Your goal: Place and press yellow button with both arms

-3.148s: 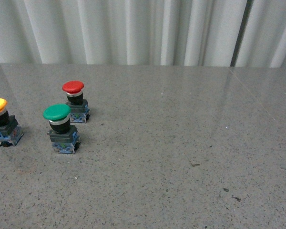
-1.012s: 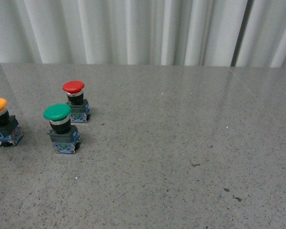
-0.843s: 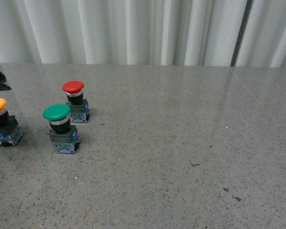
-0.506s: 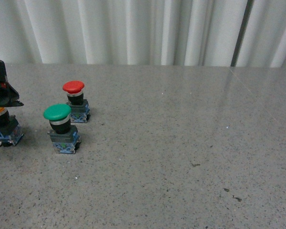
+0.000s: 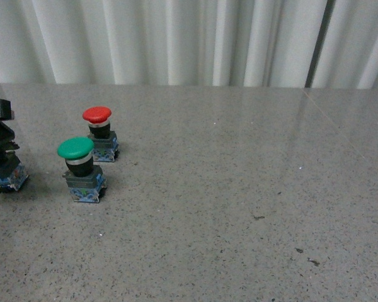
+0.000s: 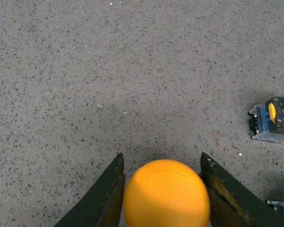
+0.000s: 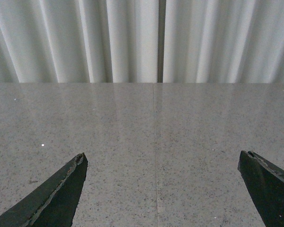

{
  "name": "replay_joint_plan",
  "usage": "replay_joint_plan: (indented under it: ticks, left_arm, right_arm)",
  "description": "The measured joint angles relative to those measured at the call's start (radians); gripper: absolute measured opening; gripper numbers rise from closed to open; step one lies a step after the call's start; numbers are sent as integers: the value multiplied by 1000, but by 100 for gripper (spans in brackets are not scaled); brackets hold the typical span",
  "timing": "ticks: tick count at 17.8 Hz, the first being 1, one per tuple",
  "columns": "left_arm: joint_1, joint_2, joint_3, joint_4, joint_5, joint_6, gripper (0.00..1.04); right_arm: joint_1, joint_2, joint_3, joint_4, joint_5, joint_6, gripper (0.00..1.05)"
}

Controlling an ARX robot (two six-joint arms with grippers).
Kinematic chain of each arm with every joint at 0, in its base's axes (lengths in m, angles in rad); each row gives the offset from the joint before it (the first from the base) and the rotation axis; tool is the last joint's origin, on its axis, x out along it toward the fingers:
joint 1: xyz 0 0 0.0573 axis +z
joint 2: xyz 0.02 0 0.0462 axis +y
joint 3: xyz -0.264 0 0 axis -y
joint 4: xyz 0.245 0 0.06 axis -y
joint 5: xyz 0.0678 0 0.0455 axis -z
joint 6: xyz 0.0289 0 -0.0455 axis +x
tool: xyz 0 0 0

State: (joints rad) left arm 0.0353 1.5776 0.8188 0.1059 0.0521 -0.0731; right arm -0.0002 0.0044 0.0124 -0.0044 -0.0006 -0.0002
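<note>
Left pincer (image 6: 162,156) straddles the yellow button (image 6: 166,194), parted beside its cap to grip; right pincer (image 7: 162,154) gapes wide, idle.

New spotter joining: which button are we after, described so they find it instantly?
On the grey speckled table, three push buttons stand near the left edge of the front view. The yellow button is the leftmost, beyond the green button and red button. Only it has a yellow-orange cap, and the left gripper straddles it, hiding that cap from the front camera.
</note>
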Motion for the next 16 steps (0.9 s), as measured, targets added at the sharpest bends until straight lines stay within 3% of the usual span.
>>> replay_joint_plan:
  ticks: [1,4,6,9,14,16]
  left_arm:
    - [-3,-23,-4,-10,-14,6,41]
    - [-39,-128,-6,-56,-36,20,39]
    - [-114,-212,9,-93,-66,20,38]
    - [-302,-234,110,-126,-131,-15,38]
    - [-676,21,293,-112,-296,-167,38]
    - [-727,96,341,-106,-325,-237,38]
  right_arm:
    - [0,0,0,0,0,0,98]
    - [0,0,0,0,0,0,98]
    - [0,0,0,0,0,0,98]
    - [0,0,0,0,0,0,98]
    - [0,0,0,0,0,0,98]
    - [0,0,0,0,0,0,98]
